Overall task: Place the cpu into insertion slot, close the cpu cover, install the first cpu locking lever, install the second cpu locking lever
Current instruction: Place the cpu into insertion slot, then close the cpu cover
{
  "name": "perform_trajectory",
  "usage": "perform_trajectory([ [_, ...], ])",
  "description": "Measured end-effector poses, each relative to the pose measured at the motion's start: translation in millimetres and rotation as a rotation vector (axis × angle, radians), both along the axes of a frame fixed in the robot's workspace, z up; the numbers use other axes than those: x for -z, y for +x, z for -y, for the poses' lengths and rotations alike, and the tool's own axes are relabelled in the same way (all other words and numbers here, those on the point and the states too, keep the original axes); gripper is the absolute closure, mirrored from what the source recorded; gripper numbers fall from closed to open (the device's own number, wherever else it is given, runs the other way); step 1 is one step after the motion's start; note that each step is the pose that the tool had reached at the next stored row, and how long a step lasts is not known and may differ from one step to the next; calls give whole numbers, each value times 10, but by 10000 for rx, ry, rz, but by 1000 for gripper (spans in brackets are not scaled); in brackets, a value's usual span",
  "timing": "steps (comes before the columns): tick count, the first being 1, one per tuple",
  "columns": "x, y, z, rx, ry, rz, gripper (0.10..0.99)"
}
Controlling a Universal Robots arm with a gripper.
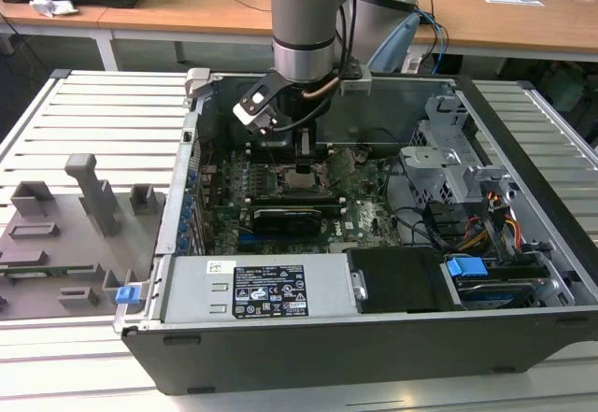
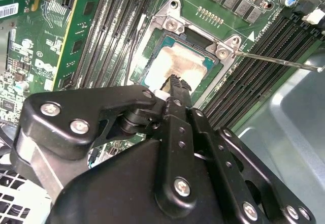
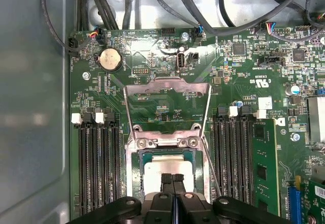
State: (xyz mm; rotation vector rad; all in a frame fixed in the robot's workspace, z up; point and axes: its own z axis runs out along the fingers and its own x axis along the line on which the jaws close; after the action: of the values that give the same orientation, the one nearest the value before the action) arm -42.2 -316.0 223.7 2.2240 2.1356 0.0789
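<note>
The cpu (image 3: 167, 167) lies flat in the insertion slot (image 3: 138, 176), directly under the tips of the gripper (image 3: 173, 178), whose fingers are pressed together and hold nothing. Beyond the cpu from the gripper, the cpu cover (image 3: 167, 88) stands hinged open.

arm (image 1: 304, 10) vertical, wrist (image 1: 304, 64) low, jaws tight together

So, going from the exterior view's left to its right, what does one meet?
Grey fixture → gripper → blue tab → case's right wall.
</note>
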Motion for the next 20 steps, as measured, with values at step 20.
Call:
perform_trajectory([
  [20,-81,0,0,-1,-3,-2,980],
])
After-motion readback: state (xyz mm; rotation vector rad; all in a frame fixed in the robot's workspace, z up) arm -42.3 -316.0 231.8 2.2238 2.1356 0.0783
